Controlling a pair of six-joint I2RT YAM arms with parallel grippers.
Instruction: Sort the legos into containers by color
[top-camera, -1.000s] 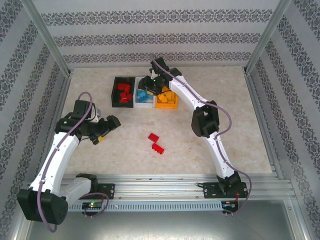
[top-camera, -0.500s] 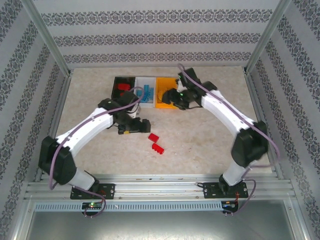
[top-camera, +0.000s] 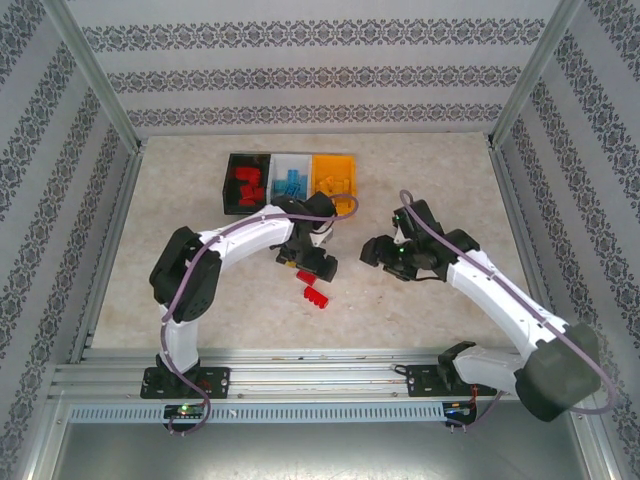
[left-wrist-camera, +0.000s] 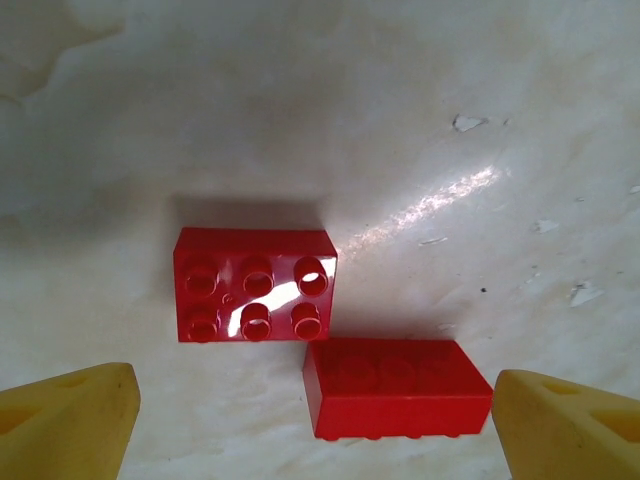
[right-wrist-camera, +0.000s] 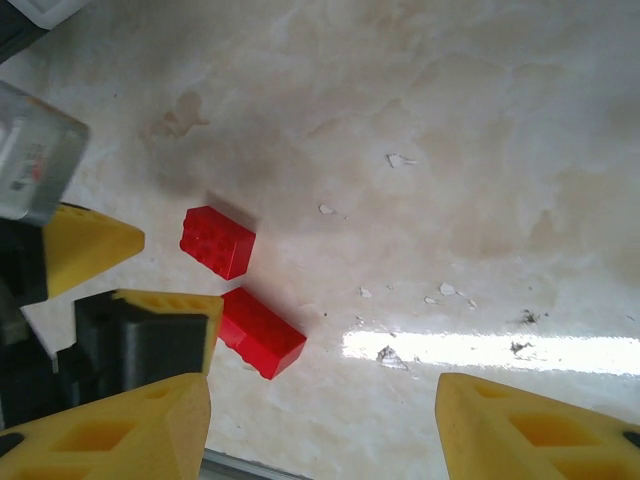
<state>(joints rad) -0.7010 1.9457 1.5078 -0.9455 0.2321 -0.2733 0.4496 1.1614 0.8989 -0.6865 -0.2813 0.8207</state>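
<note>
Two red legos are laid on the table (top-camera: 440, 170), long axes across the left wrist view, finger to finger: the studs-up lego (left-wrist-camera: 255, 285) ahead, the tipped lego (left-wrist-camera: 395, 388) between the fingers (left-wrist-camera: 65, 420) of the left pincer (top-camera: 308, 268), which is spread wide and empty. The right pincer (right-wrist-camera: 320, 440) is also opened wide, empty. In the top view the bins (top-camera: 291, 158) are seen behind.

Saw a marbled beige tabletop (top-camera: 200, 290), chipped white (left-wrist-camera: 466, 122) in spots, walled by patterned panels (top-camera: 320, 70) and aluminium rails (top-camera: 320, 372).
</note>
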